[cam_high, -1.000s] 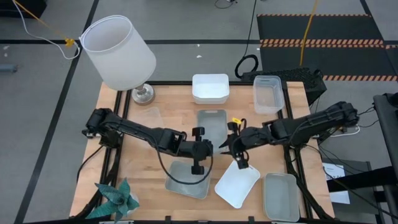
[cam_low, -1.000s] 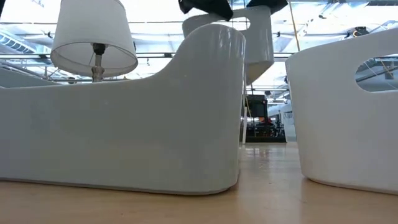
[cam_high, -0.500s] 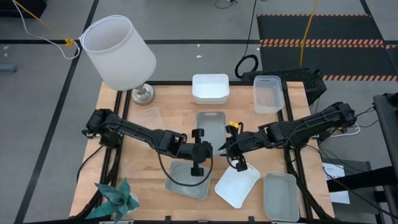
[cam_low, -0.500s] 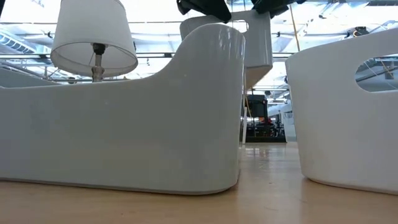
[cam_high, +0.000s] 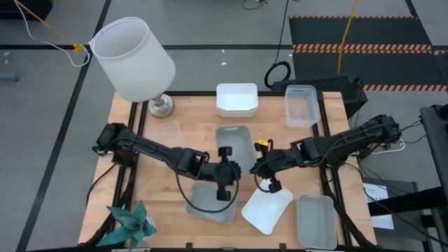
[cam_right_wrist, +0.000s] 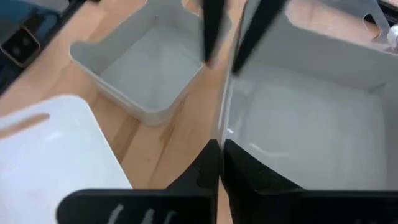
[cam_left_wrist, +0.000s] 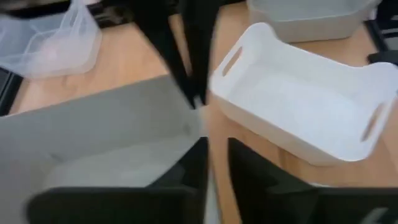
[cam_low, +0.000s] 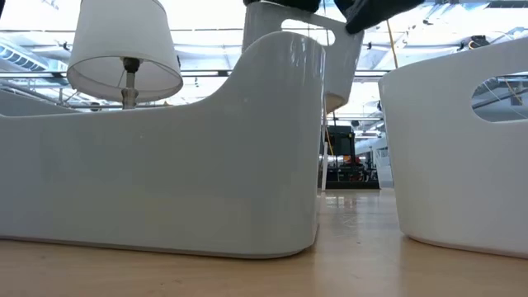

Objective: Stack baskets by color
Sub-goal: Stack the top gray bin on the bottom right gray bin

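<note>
Grey-green basket (cam_high: 236,147): mid-bench, raised, long axis running toward the far edge. Right hand (cam_high: 256,166) clamped together on its near right rim; left hand (cam_high: 229,170) at the near left rim, fingers slightly apart. Matching grey-green basket (cam_high: 211,202) lies nearer the front, left-hand side.

Lamp (cam_high: 133,57), teal potted plant.

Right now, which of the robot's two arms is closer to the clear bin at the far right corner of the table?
Right. The right gripper sits mid-table, diagonally toward the front from the clear bin; the left gripper is beside it, farther away across the table.
</note>
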Motion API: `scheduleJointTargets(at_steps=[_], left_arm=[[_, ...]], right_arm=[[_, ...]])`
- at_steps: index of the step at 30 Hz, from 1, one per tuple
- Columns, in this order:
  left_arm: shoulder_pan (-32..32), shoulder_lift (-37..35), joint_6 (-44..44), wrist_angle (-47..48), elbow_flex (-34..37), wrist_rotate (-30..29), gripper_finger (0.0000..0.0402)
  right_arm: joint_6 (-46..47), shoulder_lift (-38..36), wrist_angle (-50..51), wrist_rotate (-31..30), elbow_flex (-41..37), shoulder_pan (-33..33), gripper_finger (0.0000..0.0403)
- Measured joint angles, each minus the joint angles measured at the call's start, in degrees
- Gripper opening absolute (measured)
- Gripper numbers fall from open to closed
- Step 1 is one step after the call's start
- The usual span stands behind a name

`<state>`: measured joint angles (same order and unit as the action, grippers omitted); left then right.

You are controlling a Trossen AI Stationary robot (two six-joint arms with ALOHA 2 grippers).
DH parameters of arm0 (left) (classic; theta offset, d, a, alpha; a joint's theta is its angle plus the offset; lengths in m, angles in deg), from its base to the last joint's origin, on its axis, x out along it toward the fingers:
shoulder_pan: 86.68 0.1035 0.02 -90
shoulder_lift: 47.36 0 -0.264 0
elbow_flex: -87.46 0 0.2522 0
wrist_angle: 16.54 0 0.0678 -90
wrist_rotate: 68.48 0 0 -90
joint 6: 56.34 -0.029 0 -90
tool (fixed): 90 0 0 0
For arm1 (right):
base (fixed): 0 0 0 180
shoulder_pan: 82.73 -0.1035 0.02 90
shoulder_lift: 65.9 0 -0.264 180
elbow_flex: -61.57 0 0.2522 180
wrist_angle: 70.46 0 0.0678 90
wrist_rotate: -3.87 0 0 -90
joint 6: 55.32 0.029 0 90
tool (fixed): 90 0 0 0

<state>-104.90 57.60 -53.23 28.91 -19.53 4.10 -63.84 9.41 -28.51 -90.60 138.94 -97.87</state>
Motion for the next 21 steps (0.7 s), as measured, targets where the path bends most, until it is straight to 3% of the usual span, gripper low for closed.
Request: scheduleJointTargets(at_steps=[6, 10, 15, 21], left_arm=[[-2.81, -1.27, -3.13, 1.72, 0.00, 0.42, 0.0184], [-4.43, -3.66, -6.48, 5.69, -0.09, -2.15, 0.0222], [-7.30, -4.90, -10.13, 11.23, 0.76, -7.93, 0.0225], [-8.16, -4.76, -13.74, 11.08, 0.90, -9.22, 0.0184]], right_arm=[[-0.21, -1.04, 2.56, -0.15, -0.04, 0.02, 0.0003], [0.31, -2.52, 5.64, 0.07, -0.04, -1.11, 0.0003], [1.74, -4.49, 8.66, 0.24, -0.04, -4.72, 0.0002], [2.50, -6.24, 9.81, 0.29, -0.04, -10.14, 0.0002]])
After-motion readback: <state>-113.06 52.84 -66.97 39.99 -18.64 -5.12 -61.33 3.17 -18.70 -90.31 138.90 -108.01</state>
